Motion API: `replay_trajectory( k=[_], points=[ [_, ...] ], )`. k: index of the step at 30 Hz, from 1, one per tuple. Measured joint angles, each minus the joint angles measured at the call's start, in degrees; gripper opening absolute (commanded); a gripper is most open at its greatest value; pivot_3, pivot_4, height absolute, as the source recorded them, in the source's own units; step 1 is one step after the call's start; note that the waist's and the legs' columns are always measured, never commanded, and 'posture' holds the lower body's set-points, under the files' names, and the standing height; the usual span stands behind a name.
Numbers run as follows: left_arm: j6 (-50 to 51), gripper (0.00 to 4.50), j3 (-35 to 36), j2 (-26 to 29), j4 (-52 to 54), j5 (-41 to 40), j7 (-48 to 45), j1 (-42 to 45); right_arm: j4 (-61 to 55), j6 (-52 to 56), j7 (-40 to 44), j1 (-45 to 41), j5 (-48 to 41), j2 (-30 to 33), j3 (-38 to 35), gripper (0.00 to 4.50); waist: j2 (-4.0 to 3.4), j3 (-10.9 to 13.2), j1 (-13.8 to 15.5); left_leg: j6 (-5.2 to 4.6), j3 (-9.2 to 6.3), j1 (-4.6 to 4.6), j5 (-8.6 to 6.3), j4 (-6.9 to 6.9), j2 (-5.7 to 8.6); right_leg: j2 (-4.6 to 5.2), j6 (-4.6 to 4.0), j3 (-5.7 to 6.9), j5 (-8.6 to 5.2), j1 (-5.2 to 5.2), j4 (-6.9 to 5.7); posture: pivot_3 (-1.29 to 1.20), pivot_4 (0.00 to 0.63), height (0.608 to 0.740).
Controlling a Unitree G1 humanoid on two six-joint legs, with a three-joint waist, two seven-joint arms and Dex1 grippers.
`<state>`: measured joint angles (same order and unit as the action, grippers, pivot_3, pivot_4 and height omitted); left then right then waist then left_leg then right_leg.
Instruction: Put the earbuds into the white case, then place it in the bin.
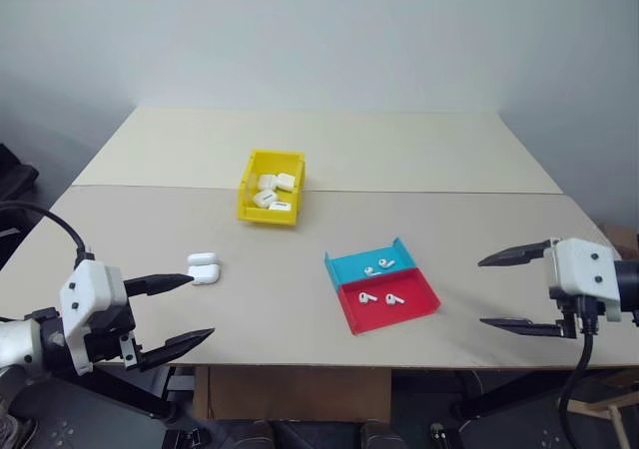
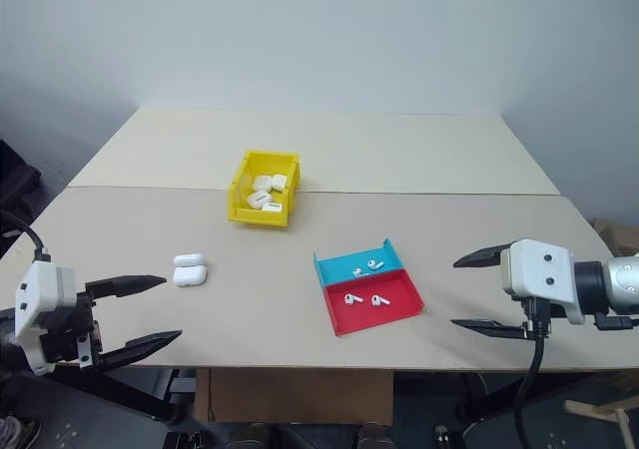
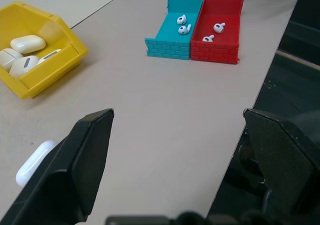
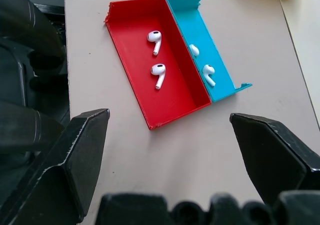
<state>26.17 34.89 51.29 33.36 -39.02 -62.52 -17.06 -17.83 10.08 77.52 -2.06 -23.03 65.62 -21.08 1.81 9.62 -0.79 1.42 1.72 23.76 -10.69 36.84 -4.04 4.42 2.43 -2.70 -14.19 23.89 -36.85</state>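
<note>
1. A pale beige worktop [image 1: 329,160] stood against a plain wall, made of two panels that met along a seam running side to side.
2. The bin [image 1: 271,187], bright yellow with an open top, sat just on the near side of that seam, a little left of centre, with several white cases inside it.
3. The white case [image 1: 204,267] lay open on the near panel, left of centre, nearer than the bin and well apart from it, with bare worktop all around.
4. A shallow blue tray [image 1: 367,263] and a shallow red tray [image 1: 389,300] sat touching side by side, right of centre, the red one closer to the front edge.
5. The earbuds [image 1: 380,297] lay loose in the trays: two in the red and two in the blue [image 1: 377,265].
6. The left gripper [image 1: 186,311] hovered at the front left corner of the worktop, its fingers wide apart and holding nothing, the upper fingertip just beside the case without touching it.
7. The right gripper [image 1: 501,291] hovered at the front right, fingers wide apart and empty, with open worktop between it and the trays.
</note>
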Motion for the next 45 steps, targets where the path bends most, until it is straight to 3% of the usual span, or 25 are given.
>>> replay_trajectory(
  k=[15, 21, 25, 28, 30, 35, 39, 41, 45],
  points=[
    [5.4, 4.50, 1.4, -0.9, 7.6, 1.4, 12.6, -0.8, 3.5, -2.0, 1.1, -5.6, 0.0, 0.0, 5.0, 4.48, 0.00, 0.0, 0.0, 0.00, 0.01, -0.01, 0.00, 0.00, 0.00, -0.01, 0.00, -0.03, 0.01, -0.01, -0.02, 0.00, 0.150, 0.740],
    [18.7, 4.50, 6.6, -0.4, 18.4, -4.0, 24.4, -0.9, 5.1, -2.3, 1.1, -7.3, 0.4, -0.6, 7.5, 4.48, 0.03, 0.0, 0.0, 0.00, 0.01, -0.01, 0.00, 0.04, 0.01, -0.02, 0.03, -0.05, 0.02, -0.03, -0.04, 0.00, 0.150, 0.740],
    [35.4, 4.50, 8.9, 6.7, 20.2, -16.0, 35.3, 3.8, 6.4, -2.6, 1.1, -9.4, 0.5, -0.6, 8.2, 4.48, 0.01, 0.0, 0.2, -0.01, -0.01, -0.21, 0.01, 0.04, 0.02, -0.02, 0.03, -0.06, 0.02, -0.10, -0.18, 0.00, 0.150, 0.740],
    [46.9, 4.50, 4.6, 8.6, 19.3, -26.0, 50.9, 11.1, 7.1, -2.4, 0.7, -11.0, 0.8, -0.6, 9.2, 4.48, 0.01, 0.0, 0.0, -0.01, -0.02, -0.52, 0.00, 0.03, 0.04, -0.01, 0.05, -0.10, 0.00, -0.45, -0.15, 0.00, 0.150, 0.740],
    [47.4, 4.50, 0.2, 10.3, 16.7, -36.6, 63.8, 12.2, 7.0, -1.8, -0.3, -11.5, 0.9, -0.6, 9.3, 4.48, 0.13, 0.1, -0.1, -0.01, -0.04, -0.56, 0.00, 0.02, 0.01, -0.02, 0.05, -0.12, 0.01, -0.49, -0.14, 0.00, 0.150, 0.740],
    [37.4, 4.50, -9.5, 26.9, 13.3, -64.1, 87.8, 10.0, 4.6, 0.9, -2.8, -9.5, 0.8, -0.7, 8.5, 4.48, 0.19, 0.2, 0.0, 0.01, 0.02, -0.53, -0.01, -0.01, 0.00, 0.02, -0.28, -0.15, 0.18, -0.45, -0.12, 0.00, 0.150, 0.740],
    [27.9, 4.50, -21.4, 35.9, 10.2, -72.9, 98.1, 14.3, 1.4, 2.4, -5.8, -4.6, 1.3, -1.7, 7.1, 4.48, 0.13, 0.2, 0.7, 0.06, 0.06, -0.56, -0.03, -0.02, 0.05, 0.00, -0.14, -0.17, 0.08, -0.44, -0.11, 0.00, 0.150, 0.740],
    [24.9, 4.50, -27.1, 35.9, 7.0, -73.6, 102.4, 18.8, 0.1, 2.7, -6.6, -2.8, 1.4, -1.8, 6.5, 4.48, 0.07, 0.2, 1.0, 0.11, 0.07, -0.59, -0.02, -0.02, 0.07, 0.00, -0.06, -0.17, 0.04, -0.46, -0.09, 0.00, 0.150, 0.740],
    [21.9, 4.50, -37.5, 28.1, 0.8, -73.6, 112.4, 31.1, -2.3, 4.8, -8.9, -1.1, 1.4, -2.0, 5.1, 4.48, 0.09, 0.2, 1.4, 0.13, 0.07, -0.57, 0.00, -0.02, 0.07, -0.02, -0.06, -0.19, 0.08, -0.52, 0.02, 0.00, 0.150, 0.740]
  ],
)
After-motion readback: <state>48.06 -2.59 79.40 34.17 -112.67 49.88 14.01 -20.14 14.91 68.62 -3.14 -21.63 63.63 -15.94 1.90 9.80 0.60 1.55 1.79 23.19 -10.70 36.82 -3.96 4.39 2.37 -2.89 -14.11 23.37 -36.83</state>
